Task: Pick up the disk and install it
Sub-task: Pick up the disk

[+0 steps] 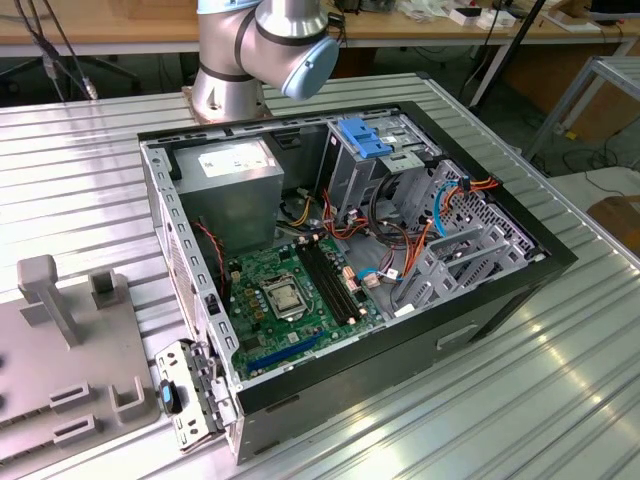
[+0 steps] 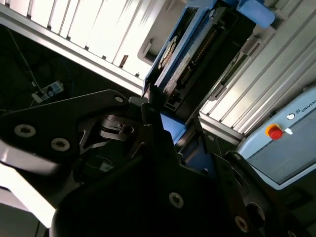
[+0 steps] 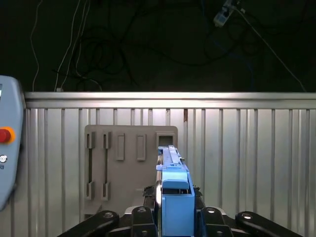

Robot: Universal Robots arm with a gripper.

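Your fingers [image 2: 155, 133] clamp the disk [image 3: 173, 197] edge-on; carry it level toward the drive cage [image 1: 355, 175], upper centre of the exterior view.

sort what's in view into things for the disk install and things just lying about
For the job:
disk, held on edge between the shut jaws
open computer case
drive cage, likely where it goes

Lying about:
grey fixture plate
power supply
box with red button
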